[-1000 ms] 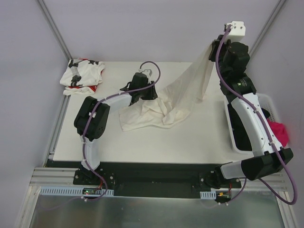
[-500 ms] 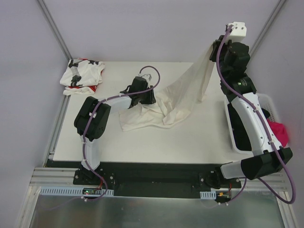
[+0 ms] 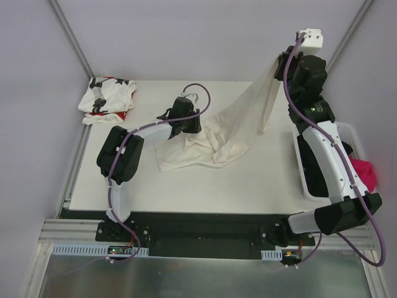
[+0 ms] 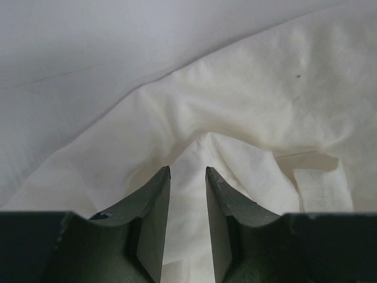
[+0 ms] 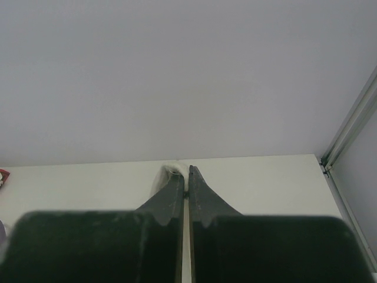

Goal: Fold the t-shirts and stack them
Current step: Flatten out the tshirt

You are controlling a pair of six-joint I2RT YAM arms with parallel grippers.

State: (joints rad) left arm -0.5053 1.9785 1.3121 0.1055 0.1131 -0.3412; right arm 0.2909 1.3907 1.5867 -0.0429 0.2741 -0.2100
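The plain cream-white t-shirt (image 3: 239, 124) hangs stretched from the table up to my right gripper (image 3: 277, 62), which is raised high at the back right. Its lower part lies crumpled at mid-table. The right wrist view shows the right gripper (image 5: 187, 170) shut on a small tuft of this shirt (image 5: 171, 170). My left gripper (image 3: 193, 124) sits low at the shirt's left side. Its fingers (image 4: 156, 200) stand narrowly apart, with cream cloth (image 4: 265, 106) showing in the gap and beyond. The star-print t-shirt (image 3: 107, 99) lies folded at the back left corner.
A white basket (image 3: 348, 128) stands off the table's right edge, behind the right arm, with a pink cloth (image 3: 365, 172) in it. Grey walls and metal frame posts close in the back and sides.
The left gripper has shifted slightly left and settled lower against the cream shirt, its jaws a little narrower. The right arm keeps the shirt raised, unmoved.
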